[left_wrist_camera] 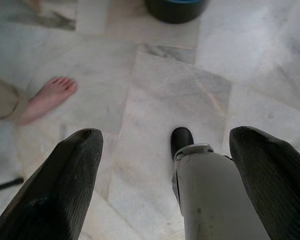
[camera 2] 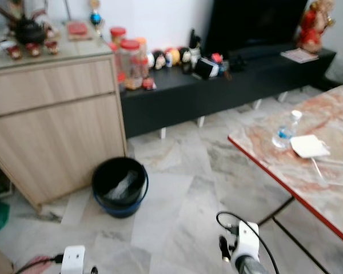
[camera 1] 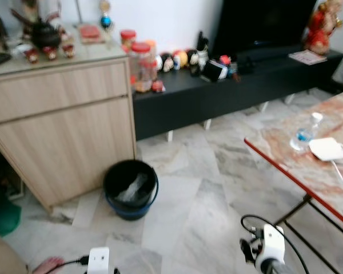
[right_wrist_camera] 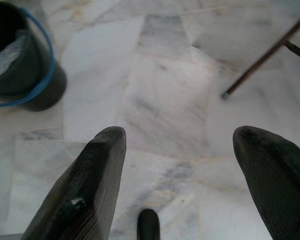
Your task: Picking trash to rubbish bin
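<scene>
A black rubbish bin (camera 1: 130, 188) with a blue rim stands on the marble floor beside a wooden cabinet, with crumpled clear plastic inside it. On the marble table (camera 1: 286, 160) at the right lie a small plastic bottle (camera 1: 304, 134) and a white folded tissue (camera 1: 329, 149). Both arms hang low. My left gripper (left_wrist_camera: 165, 134) is open over bare floor, holding nothing. My right gripper (right_wrist_camera: 180, 132) is also open and empty above the floor, with the bin (right_wrist_camera: 20, 60) off to one side of it.
The wooden cabinet (camera 1: 63, 120) stands at the left and a long black TV bench (camera 1: 234, 85) with jars and figurines runs along the back wall. A person's bare foot (left_wrist_camera: 47, 97) rests near my left side. Thin table legs (right_wrist_camera: 262, 57) stand on the right.
</scene>
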